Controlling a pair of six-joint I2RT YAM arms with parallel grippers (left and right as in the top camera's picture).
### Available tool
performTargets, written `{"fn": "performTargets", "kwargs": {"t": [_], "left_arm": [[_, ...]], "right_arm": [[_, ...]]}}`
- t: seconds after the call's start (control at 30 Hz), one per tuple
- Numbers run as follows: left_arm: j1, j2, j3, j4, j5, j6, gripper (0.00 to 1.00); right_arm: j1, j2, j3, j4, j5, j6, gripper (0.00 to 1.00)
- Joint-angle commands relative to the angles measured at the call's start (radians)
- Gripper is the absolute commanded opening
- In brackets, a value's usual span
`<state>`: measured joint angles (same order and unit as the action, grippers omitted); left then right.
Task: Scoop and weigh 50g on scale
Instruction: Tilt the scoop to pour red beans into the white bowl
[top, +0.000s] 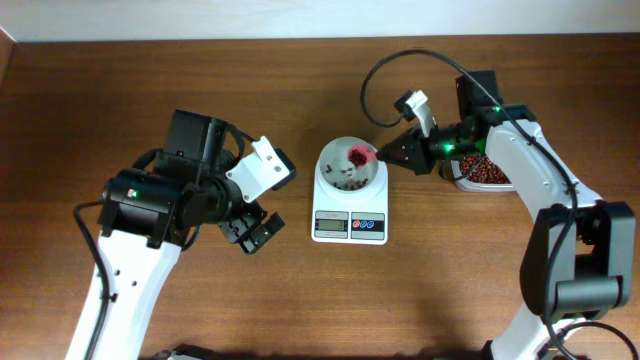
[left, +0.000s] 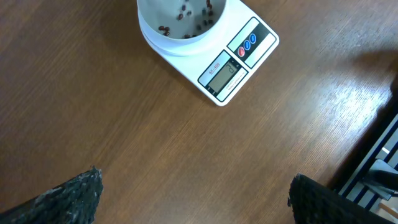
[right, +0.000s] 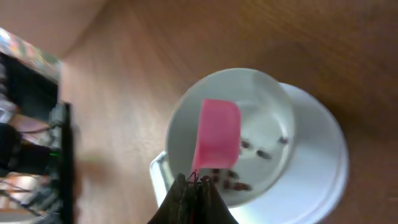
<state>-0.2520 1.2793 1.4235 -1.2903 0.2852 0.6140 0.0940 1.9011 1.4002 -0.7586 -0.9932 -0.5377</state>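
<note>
The right pincer (right: 193, 185) is seen closed tight on the thin handle of a pink scoop (right: 217, 140), with its two dark fingers pressed together around it. The scoop's head is held over the round white bowl (right: 273, 102), inside the rim on the side nearer the pincer. Whether anything lies in the scoop cannot be told. A few dark red-brown beans (right: 249, 146) are scattered on the bowl's floor, just beside and below the scoop.

The bowl is seated on the white digital scale (top: 349, 228), which is set near the middle of the wooden worktop (top: 300, 80). On the scale's front panel a grey display (left: 225, 73) is shown, with a red and two blue buttons (left: 249, 45) beside it. The reading is too small to be made out.

Behind the right arm, a clear tub (top: 485, 175) filled with more of the beans is partly hidden.

The left pincer (top: 255, 230) is held spread wide apart and empty, near the scale's left side and clear of it.
</note>
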Motion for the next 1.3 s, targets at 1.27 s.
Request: {"fn": "performTargets", "kwargs": {"t": [1.27], "left_arm": [[0.005,0.003,0.013,0.002,0.018,0.020,0.99]], "right_arm": [[0.222,-0.170,0.043,-0.034,0.494,-0.012,0.04]]}}
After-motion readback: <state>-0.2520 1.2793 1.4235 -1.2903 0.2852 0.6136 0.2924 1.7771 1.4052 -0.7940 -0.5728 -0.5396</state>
